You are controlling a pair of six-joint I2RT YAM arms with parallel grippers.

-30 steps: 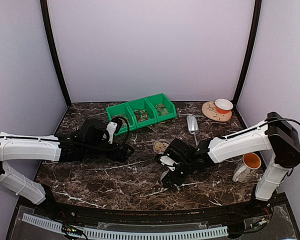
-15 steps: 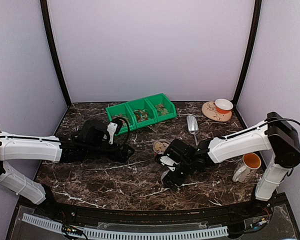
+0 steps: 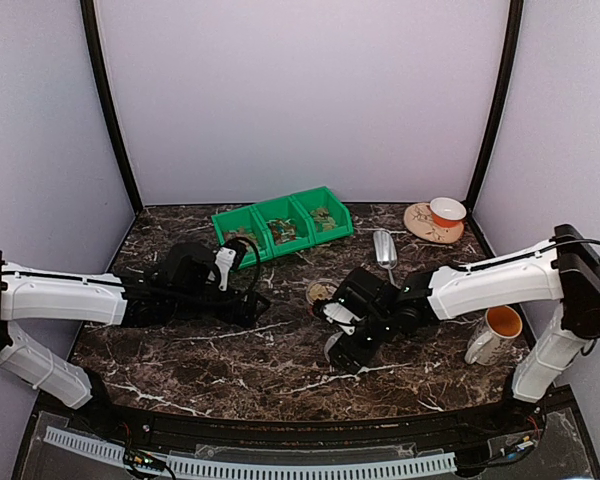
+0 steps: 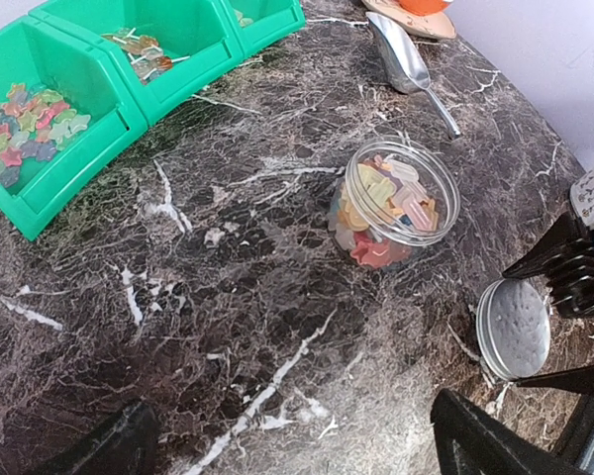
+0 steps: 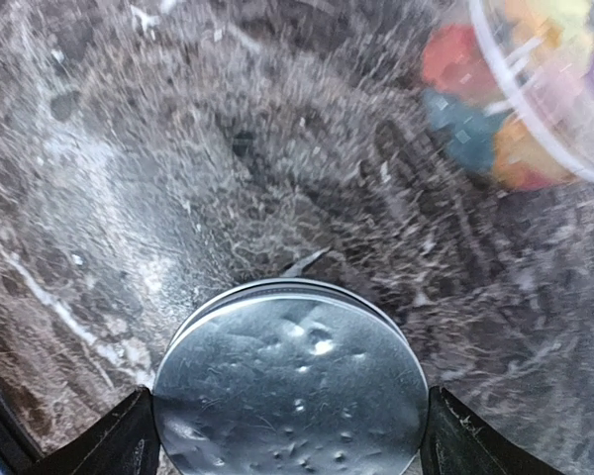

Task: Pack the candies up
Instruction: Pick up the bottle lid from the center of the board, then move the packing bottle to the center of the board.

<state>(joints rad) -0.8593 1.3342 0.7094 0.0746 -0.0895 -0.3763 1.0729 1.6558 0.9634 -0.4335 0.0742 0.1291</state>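
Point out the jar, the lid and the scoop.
jar (image 4: 348,186): left wrist view, left side of its rim.
lid (image 5: 289,381): right wrist view, centre of its face.
scoop (image 4: 398,54): left wrist view, its bowl.

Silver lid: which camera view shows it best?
Right wrist: the silver lid fills the lower frame, sharp and close. Left wrist shows it small near the right edge; the top view barely shows it.

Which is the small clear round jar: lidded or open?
Open: the jar has a bare mouth; its round silver lid is apart in the right gripper.
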